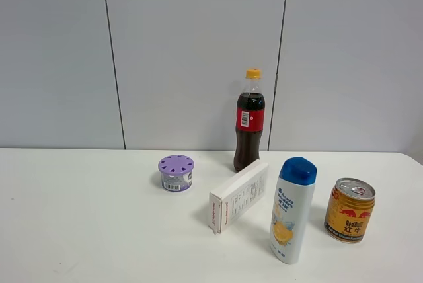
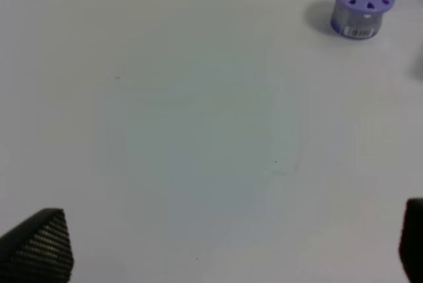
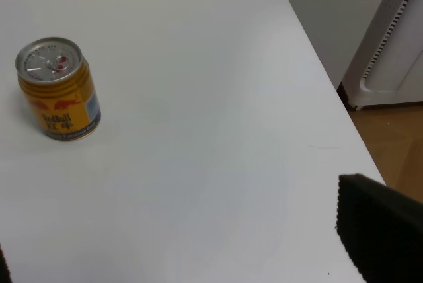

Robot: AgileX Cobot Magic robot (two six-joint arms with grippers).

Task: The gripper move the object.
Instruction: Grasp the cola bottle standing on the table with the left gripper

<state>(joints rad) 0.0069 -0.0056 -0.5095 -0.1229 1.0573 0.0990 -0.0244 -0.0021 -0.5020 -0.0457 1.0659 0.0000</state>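
The cola bottle stands upright at the back of the white table, near the wall; it has dark liquid, a red label and a yellow-orange cap. It shows only as a dark sliver at the top right edge of the left wrist view. Neither gripper shows in the exterior high view. In the left wrist view my left gripper is open and empty over bare table, with black fingertips wide apart. In the right wrist view my right gripper is open and empty near the table's right edge, one black fingertip showing.
A purple round container stands left of the bottle. A white box, a white-and-blue shampoo bottle and a gold can stand in front of it. A white appliance stands beyond the table's right edge.
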